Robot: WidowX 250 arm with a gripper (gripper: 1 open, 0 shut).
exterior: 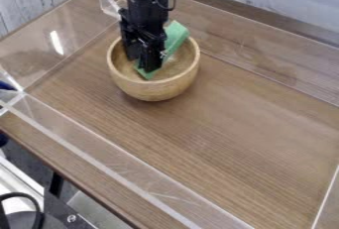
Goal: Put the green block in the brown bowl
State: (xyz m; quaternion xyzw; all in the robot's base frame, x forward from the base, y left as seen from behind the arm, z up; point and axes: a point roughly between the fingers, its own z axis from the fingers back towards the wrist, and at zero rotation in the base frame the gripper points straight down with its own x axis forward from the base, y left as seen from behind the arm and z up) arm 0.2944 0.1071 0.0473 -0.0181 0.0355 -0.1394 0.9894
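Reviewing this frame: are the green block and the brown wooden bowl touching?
Yes, it appears so; in the camera view the green block's lower edge shows below the black pincer, against the inside of the bowl.

The robot arm (145, 3) was dark all over, mostly black, with a narrow, uneven outline made of chunky, blocky segments. Small pale glints and greyish specks dotted its surface, perhaps screws or edges catching light, too small to tell apart. Its lower part, the hand (142, 50), was also black, slimmer than the segments above, with an irregular, knobbly shape. The picture was too coarse to make out any lettering or markings on the body.
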